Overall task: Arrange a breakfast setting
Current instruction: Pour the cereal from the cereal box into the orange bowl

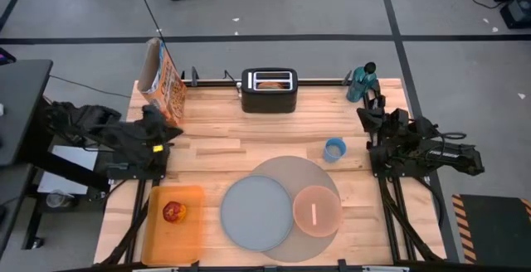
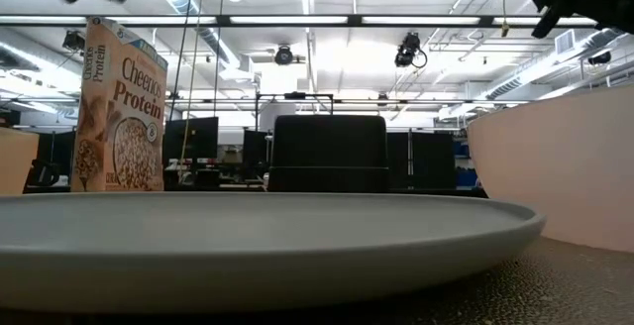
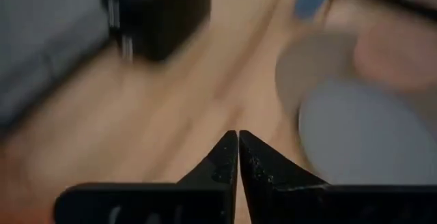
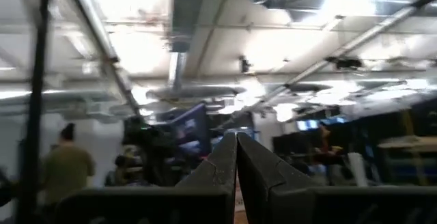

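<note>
Resting on a wooden surface, a round grey-tan placemat lies toward the near edge, slightly right of centre. A grey plate sits on the placemat's left part, overhanging its left edge. A smaller pink bowl sits on the placemat's right part, touching the plate. The bowl is empty. To the left, well apart from the plate, an orange rectangular board lies at the near left corner, with a red apple on its far part. At the far edge, centred, stands a black toaster with a toasted bagel half in its slot. A Cheerios Protein cereal box stands at the far left corner. A small blue cup stands just beyond the placemat's far right rim, and a teal bottle stands at the far right corner.

The left tool is drawn back over the left edge of the surface, near the cereal box, its fingers pressed together on nothing. The right tool is drawn back at the right edge, pointing up toward the ceiling, its fingers also closed and empty. A person in an olive top shows in the room beyond.
</note>
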Tool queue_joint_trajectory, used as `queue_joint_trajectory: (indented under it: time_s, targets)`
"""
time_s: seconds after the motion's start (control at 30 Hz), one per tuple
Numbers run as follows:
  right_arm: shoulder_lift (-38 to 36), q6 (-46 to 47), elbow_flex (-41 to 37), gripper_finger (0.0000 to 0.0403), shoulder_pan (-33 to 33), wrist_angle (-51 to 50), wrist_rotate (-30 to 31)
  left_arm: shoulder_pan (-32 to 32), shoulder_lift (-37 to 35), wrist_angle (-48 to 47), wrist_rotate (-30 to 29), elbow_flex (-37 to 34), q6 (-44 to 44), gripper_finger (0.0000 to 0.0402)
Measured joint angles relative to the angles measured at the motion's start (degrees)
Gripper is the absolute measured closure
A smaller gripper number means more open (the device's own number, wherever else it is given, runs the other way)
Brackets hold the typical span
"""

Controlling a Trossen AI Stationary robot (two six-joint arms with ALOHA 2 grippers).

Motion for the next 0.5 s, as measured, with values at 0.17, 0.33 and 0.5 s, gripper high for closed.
queue_joint_trajectory:
  time_s: [0.17, 0.33, 0.5]
  targets:
    - [0.0, 2.0, 0.0, 0.0385, 0.0, -0.3, -1.1, 0.0, 5.9, -16.5, 9.4, 2.0, -18.1, 0.0378]
    - [0.1, 1.6, 0.0, 0.0385, 0.0, -0.7, -1.3, 0.2, 8.0, -19.8, 7.7, -1.4, -24.3, 0.0364]
    - [0.7, -0.3, 0.5, 0.0385, 0.0, 0.3, -3.3, 1.8, 9.0, -20.1, 6.9, -4.5, -28.1, 0.0296]
